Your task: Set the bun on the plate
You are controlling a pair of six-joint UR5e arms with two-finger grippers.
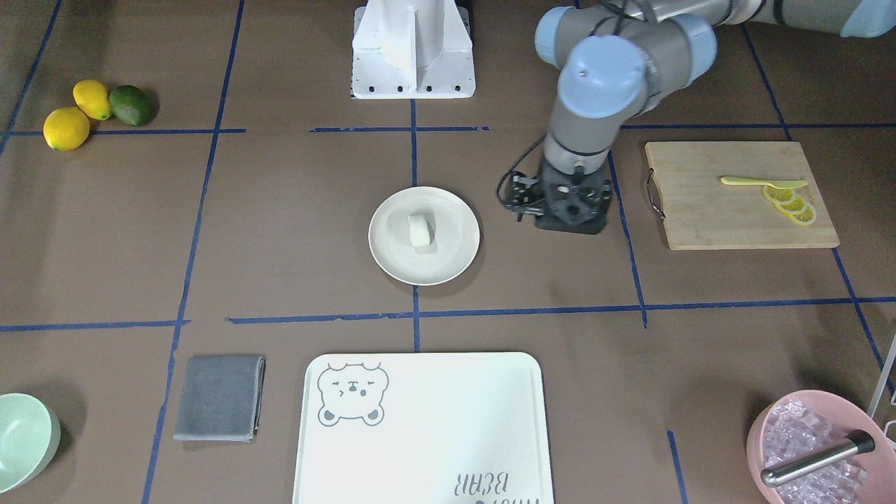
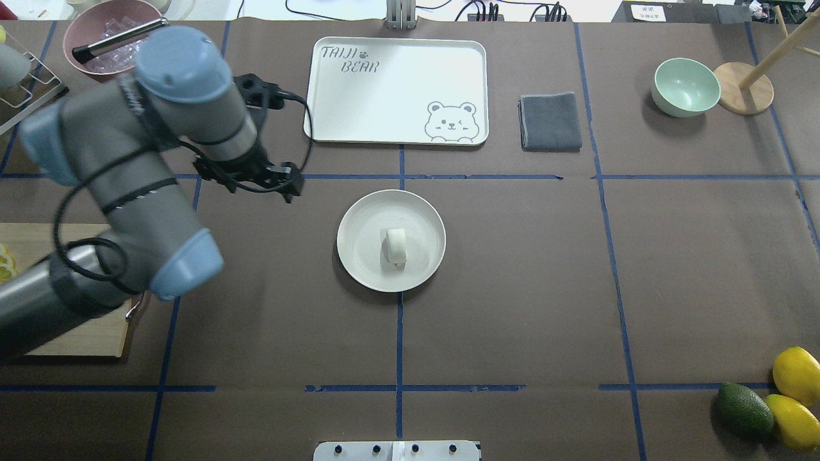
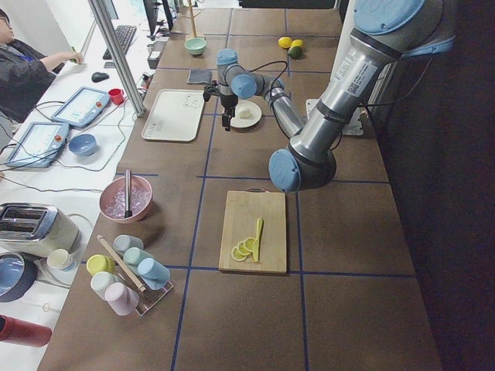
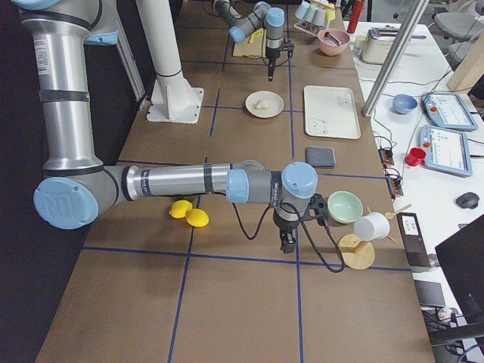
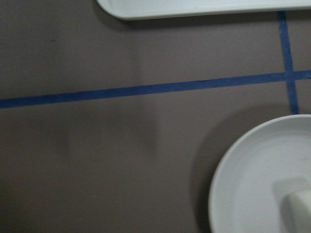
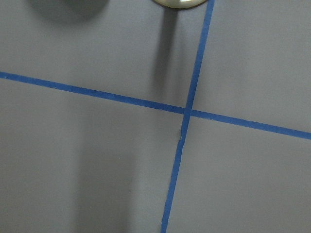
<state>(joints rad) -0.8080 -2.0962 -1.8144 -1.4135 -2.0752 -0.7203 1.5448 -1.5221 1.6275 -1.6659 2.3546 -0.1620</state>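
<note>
Matte brown worktop (image 2: 544,288), taped in blue. The left tool (image 1: 568,210) hangs just beside the plate (image 2: 365,269); a low swing could clip the raised rim. The plate is round, shallow, smooth cream. The bun (image 2: 396,246) at its centre, stubby and smooth, might roll off.

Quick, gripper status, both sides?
Left gripper: cannot tell if open or shut; the bun lies on the plate, not in its grasp.
Right gripper: cannot tell; only a side view shows it.
</note>
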